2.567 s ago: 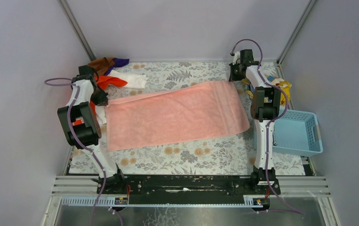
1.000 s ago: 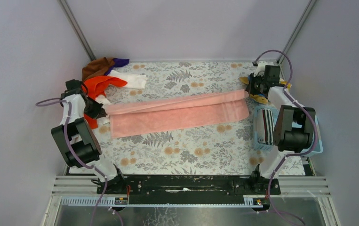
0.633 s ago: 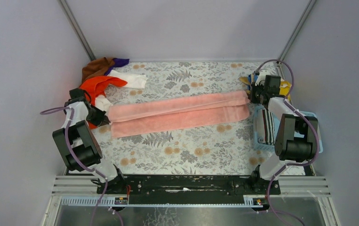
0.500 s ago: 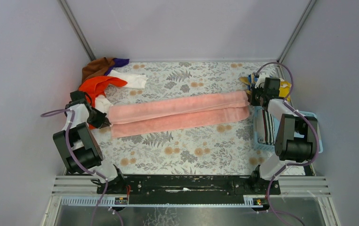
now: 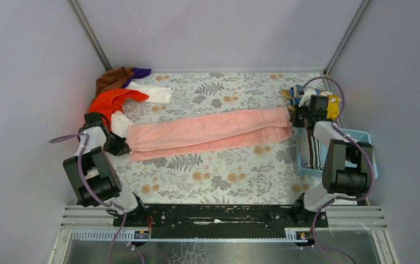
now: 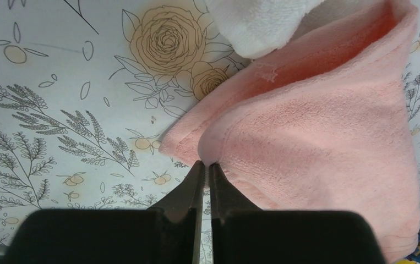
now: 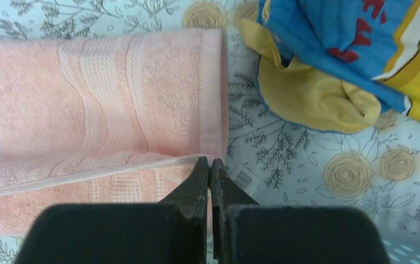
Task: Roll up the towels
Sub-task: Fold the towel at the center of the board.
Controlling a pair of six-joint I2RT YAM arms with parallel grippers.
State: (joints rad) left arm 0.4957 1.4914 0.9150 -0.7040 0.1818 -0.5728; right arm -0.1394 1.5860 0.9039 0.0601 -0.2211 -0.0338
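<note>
My left gripper [image 6: 203,163] at nine o'clock and right gripper [image 7: 208,159] at three each clenched an end of the folded pink towel [image 5: 207,131], stretched across the flowered tablecloth [image 5: 224,176] between grey walls [image 5: 213,33].

Fuzzy terry — the pink towel [image 5: 207,131] (matt); table cover [image 5: 218,177] smooth.

Jaws pinched shut on a folded pink towel [image 6: 317,137] (white towel [image 6: 257,22] beyond it)
</note>
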